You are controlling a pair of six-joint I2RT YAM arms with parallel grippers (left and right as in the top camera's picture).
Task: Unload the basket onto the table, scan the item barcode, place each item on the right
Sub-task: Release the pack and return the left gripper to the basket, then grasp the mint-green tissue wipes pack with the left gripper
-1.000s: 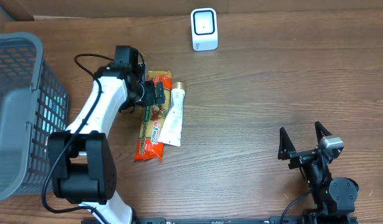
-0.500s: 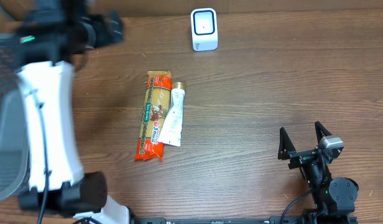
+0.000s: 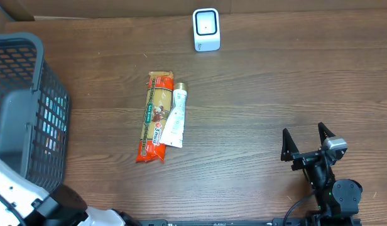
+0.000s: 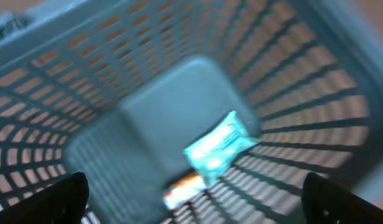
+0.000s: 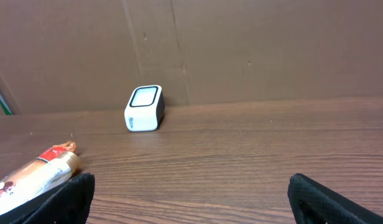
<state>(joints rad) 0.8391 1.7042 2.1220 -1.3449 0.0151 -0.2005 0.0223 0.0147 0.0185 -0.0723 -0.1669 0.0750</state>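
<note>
Overhead: one packet [image 3: 149,129], one tube [image 3: 174,122], one scanner [image 3: 206,29].

Basket [image 3: 30,113]: cut off by the overhead's left edge; its inside is smeared with blur in the left wrist view.
Teal packet [image 4: 219,149]: blurred, print unreadable.
Orange item [image 4: 184,188]: partly under the teal packet, too blurred to name.
Left claw [image 4: 194,202]: only two dark fingertips [image 4: 61,199] show at the bottom corners, spread wide.
Left arm [image 3: 17,204]: only a piece shows, at the overhead's bottom-left corner.
Long snack pack [image 5: 30,177]: cut by the right wrist view's left edge.
Tube [image 3: 174,122]: label too small to read.
</note>
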